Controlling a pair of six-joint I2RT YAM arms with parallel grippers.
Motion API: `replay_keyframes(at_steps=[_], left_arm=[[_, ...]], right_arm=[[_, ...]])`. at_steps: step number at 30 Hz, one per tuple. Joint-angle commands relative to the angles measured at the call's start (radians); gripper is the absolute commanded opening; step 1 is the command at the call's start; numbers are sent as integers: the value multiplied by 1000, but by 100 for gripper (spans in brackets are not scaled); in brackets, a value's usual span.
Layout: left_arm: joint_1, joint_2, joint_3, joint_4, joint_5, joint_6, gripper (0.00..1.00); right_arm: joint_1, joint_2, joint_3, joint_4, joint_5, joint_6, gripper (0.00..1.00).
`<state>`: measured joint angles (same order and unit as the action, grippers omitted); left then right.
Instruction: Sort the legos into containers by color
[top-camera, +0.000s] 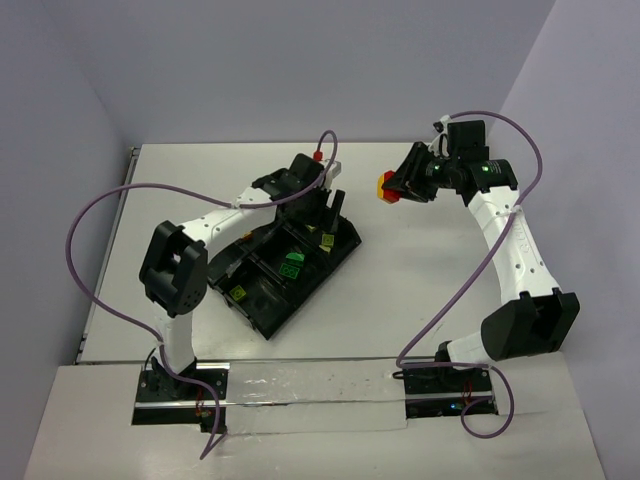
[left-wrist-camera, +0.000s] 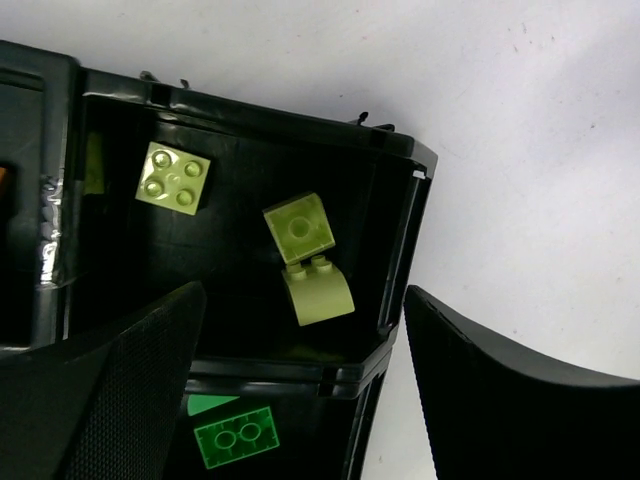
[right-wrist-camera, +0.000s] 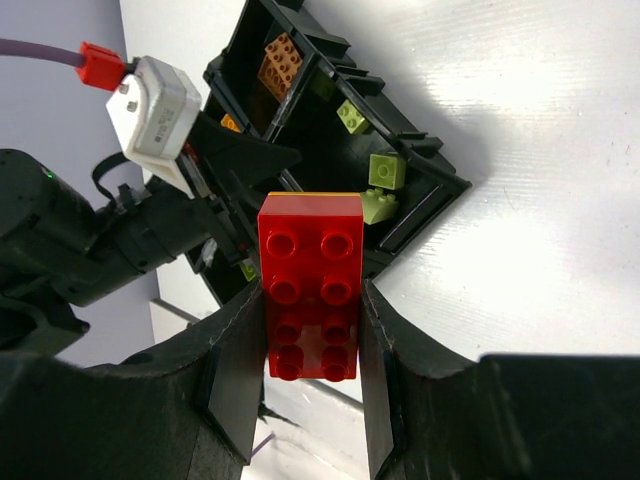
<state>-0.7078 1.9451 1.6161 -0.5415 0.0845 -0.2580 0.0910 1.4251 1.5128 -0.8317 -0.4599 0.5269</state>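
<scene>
Right gripper (right-wrist-camera: 310, 300): two matte black, curved fingers pinching the long sides of the red brick, held over the table beside the tray.
Red brick (right-wrist-camera: 310, 285): glossy rectangular plastic brick with two rows of four round studs, clamped between the right fingers, studs facing the wrist camera.
Yellow piece (right-wrist-camera: 310, 194): thin plastic edge showing along the red brick's far end, past the fingertips; its shape cannot be told.
Left gripper (left-wrist-camera: 305, 300): fingers spread wide and gripping nothing; one inner pad (left-wrist-camera: 110, 390) has a fine mesh texture.
Black plastic tray (left-wrist-camera: 398, 240): thin-walled square compartments with a shiny rim; its corner compartment lies under the gap between the left fingers.
Pale yellow-green bricks: a square four-stud brick (left-wrist-camera: 173, 177) beyond the fingertips, and a sloped one (left-wrist-camera: 298, 226) touching a rounded one (left-wrist-camera: 318, 290) between the fingertips, all in that corner compartment.
Green brick (left-wrist-camera: 235, 437): flat rectangle in the adjoining compartment, further back between the left fingers.
Orange brick (right-wrist-camera: 280, 62): studded block in a compartment well beyond the right fingertips.
White table (left-wrist-camera: 520, 120): smooth, faintly speckled surface.
</scene>
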Motion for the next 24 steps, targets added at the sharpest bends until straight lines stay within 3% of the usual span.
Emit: replay_keyframes(at_steps=[1, 7, 10, 14, 15, 16, 17, 20, 24], left_arm=[[18, -106, 62, -45, -7, 82, 86], [33, -228, 34, -10, 164, 223, 83], [130, -297, -6, 68, 413, 176, 73], [277, -341, -99, 310, 795, -108, 67], [310, -350, -142, 404, 876, -253, 66], [319, -357, -177, 575, 898, -400, 67], [321, -376, -272, 857, 954, -621, 69], [308, -366, -381, 1227, 970, -925, 75], [301, -315, -409, 1419, 946, -1124, 79]], right_arm=[[-6, -35, 5, 3, -46, -52, 9], [-4, -18, 3, 17, -258, -97, 2], [-2, -39, -26, 74, -347, -93, 0], [4, -71, -55, 137, -397, -102, 0], [6, -81, -66, 161, -417, -101, 0], [7, -90, -77, 185, -430, -94, 0], [10, -101, -93, 221, -447, -81, 0], [15, -119, -141, 361, -496, -10, 0], [29, -127, -163, 475, -522, 51, 0]])
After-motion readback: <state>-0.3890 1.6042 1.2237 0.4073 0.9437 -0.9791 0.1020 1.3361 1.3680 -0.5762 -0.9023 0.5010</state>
